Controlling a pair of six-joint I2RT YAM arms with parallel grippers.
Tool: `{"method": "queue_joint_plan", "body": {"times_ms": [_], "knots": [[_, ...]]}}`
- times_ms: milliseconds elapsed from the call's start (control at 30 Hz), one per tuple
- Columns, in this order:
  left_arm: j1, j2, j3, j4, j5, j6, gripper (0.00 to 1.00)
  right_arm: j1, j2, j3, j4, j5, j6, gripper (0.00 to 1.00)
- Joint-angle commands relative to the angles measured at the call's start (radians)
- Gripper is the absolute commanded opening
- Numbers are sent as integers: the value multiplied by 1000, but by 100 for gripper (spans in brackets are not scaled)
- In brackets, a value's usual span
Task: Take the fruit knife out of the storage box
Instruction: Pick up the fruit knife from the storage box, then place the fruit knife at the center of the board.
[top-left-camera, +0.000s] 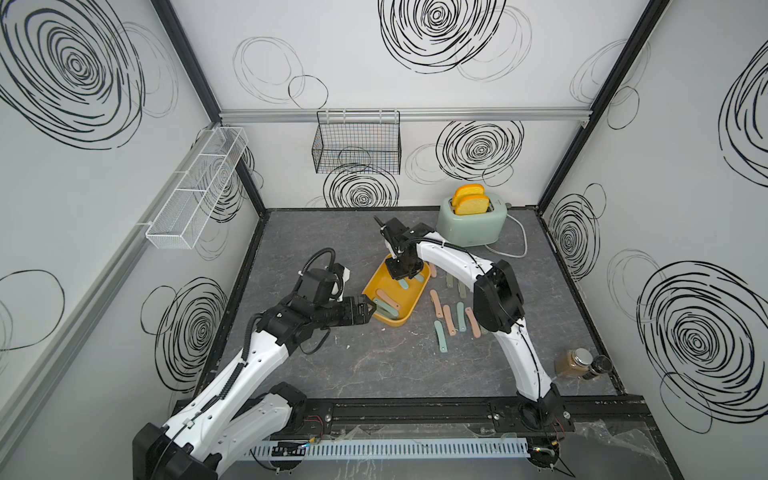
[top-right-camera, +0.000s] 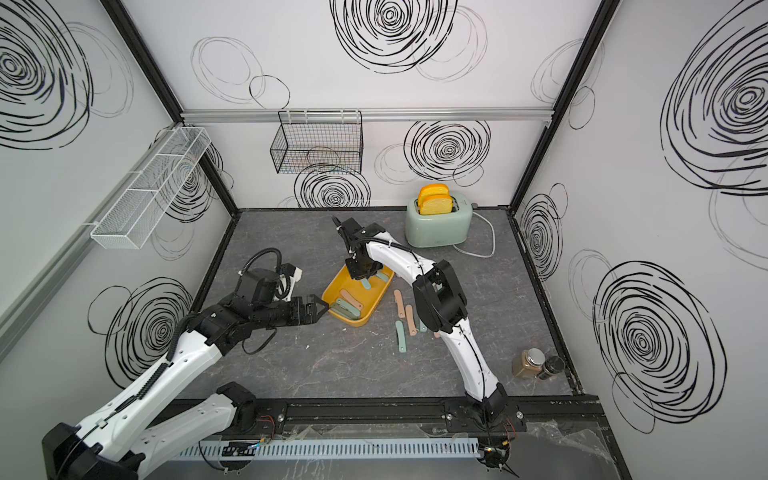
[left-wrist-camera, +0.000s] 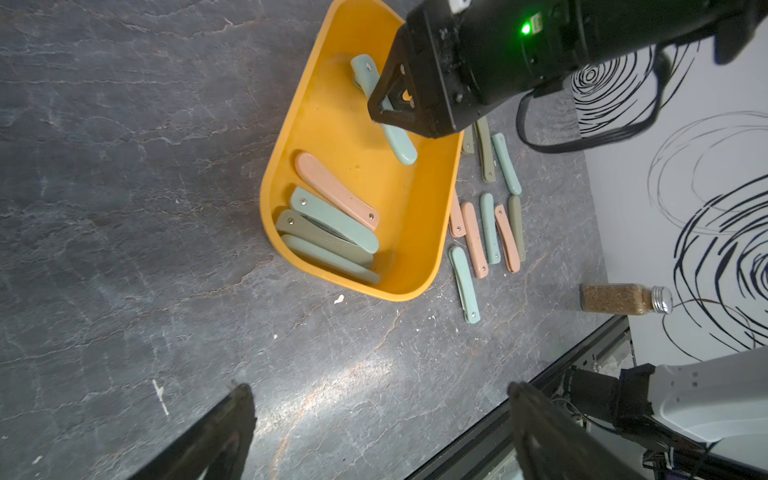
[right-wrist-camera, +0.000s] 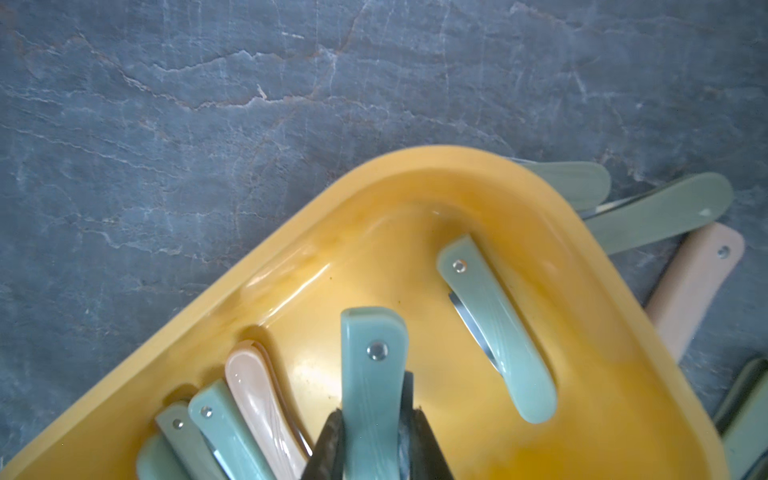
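Yellow storage box (left-wrist-camera: 432, 232) holds five fruit knives (left-wrist-camera: 332, 189).

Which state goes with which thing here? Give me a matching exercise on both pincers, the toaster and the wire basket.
1 right pincer
2 left pincer
3 toaster
4 wire basket

a hangs on the back wall
b shut on a teal fruit knife over the storage box
c open, empty, beside the box
d holds two bread slices

Pairs: 1-b; 2-c; 3-d; 4-a

Lab test cell: scribble-patterned panel walls (top-left-camera: 415, 75), aluminium frame rail (top-left-camera: 399, 115), mock kitchen toaster (top-left-camera: 471, 226).
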Motion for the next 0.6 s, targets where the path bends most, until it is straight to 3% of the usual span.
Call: {"method": "queue_joint_plan", "body": {"times_ms": [0, 233, 567], "knots": [[-42, 29, 36, 85, -8, -34, 98, -30, -127, -44, -17, -27, 29, 20], [-204, 147, 99, 156, -75, -60, 98, -116, -324, -242, 29, -28, 53, 20], [-390, 321, 147, 278, -92, -107, 98, -302, -686, -803, 171, 26, 68, 25]]}}
